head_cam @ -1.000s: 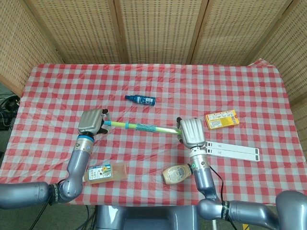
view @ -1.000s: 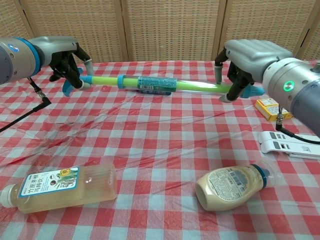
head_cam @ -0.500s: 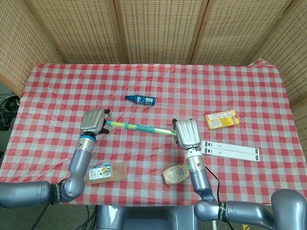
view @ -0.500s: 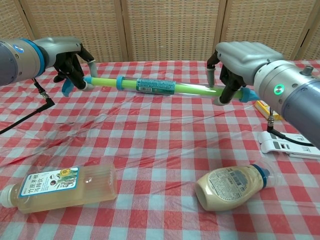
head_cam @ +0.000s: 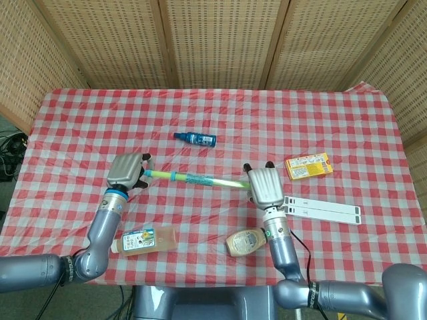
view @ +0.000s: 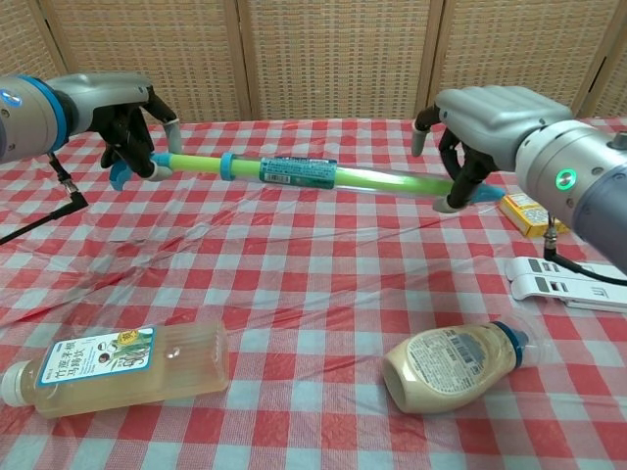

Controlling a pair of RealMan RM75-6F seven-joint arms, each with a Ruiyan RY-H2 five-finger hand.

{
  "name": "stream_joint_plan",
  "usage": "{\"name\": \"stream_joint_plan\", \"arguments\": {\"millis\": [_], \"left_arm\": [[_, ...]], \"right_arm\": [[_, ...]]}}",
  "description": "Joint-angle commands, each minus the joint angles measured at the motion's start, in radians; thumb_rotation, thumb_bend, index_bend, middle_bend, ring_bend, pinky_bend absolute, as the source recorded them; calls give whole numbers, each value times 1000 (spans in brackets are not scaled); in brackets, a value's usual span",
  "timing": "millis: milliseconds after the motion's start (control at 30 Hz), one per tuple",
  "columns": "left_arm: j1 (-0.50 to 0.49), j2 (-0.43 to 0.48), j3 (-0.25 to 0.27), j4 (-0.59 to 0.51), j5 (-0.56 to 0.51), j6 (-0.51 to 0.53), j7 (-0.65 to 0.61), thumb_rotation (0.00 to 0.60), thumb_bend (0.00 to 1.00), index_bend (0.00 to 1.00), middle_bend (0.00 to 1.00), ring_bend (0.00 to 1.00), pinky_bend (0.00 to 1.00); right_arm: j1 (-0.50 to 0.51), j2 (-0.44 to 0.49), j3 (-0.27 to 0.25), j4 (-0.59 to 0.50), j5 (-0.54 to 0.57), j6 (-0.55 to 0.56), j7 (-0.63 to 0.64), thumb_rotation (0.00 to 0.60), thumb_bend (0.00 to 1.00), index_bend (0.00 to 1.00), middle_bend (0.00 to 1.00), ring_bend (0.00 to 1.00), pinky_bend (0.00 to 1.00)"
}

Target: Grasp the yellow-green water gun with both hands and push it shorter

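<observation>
Fingers (view: 137,132) of the left hand (view: 122,113) wrap one end of the yellow-green water gun (view: 294,172); the right hand (view: 480,122) is letting go of the other end. The gun is held above the bench (head_cam: 220,113), which is covered in red-checked cloth and backed by woven wicker panels (head_cam: 213,40). Its long axis runs crosswise, sloping slightly down toward the right hand.

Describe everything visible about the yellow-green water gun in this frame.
The yellow-green water gun is a long, slim plastic tube, translucent yellow-green, with a blue ring, a teal printed label sleeve near its middle and blue ends. It is held roughly level above the checked tablecloth, sloping slightly down toward the right hand, which is letting go of one end; the left hand grips the other.
</observation>
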Motion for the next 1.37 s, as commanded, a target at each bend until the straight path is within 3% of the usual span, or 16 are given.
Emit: {"name": "stream_joint_plan", "arguments": {"millis": [33,100,200,300,433,600,700,767,867,1100,1367], "left_arm": [[15,11,8,-11,17,-9,-27,600,423,46,70,103,157],[30,16,18,-18,36,-11,-50,600,401,10,26,62,123],[52,27,35,-29,68,-9,-77,600,395,17,1,46,112],[73,41,49,-42,93,-2,-99,600,395,34,0,26,95],[148,89,91,-113,198,36,-175,600,394,32,0,5,64],[256,140,180,-161,416,118,-258,600,394,28,0,0,3],[334,158,264,-148,606,205,-288,600,380,9,0,0,0],[385,164,323,-113,722,270,-278,600,333,0,0,0,0],[451,166,379,-84,812,352,-228,600,223,0,0,0,0],[572,168,450,-52,904,472,-142,600,88,0,0,0,0],[673,166,487,13,935,511,-156,600,84,0,0,0,0]], "right_arm": [[-6,13,-6,-19,29,-2,-19,600,267,130,199,251,79],[-11,18,-10,-25,44,-3,-21,600,250,85,96,127,52],[-19,26,-19,-33,61,2,-26,600,243,67,17,36,29],[-30,37,-34,-43,72,10,-33,600,240,60,0,8,21],[-81,73,-90,-70,33,28,19,600,240,55,0,0,17],[-156,137,-176,-99,-112,60,145,600,235,47,0,0,1],[-207,197,-255,-88,-297,82,293,600,197,43,0,0,0],[-246,230,-311,-45,-436,128,388,600,166,34,0,0,0],[-298,259,-360,-2,-541,183,474,600,124,5,0,0,0],[-390,310,-416,56,-620,246,580,600,73,0,0,0,0],[-478,333,-425,144,-633,287,668,600,67,0,0,0,0]]}}
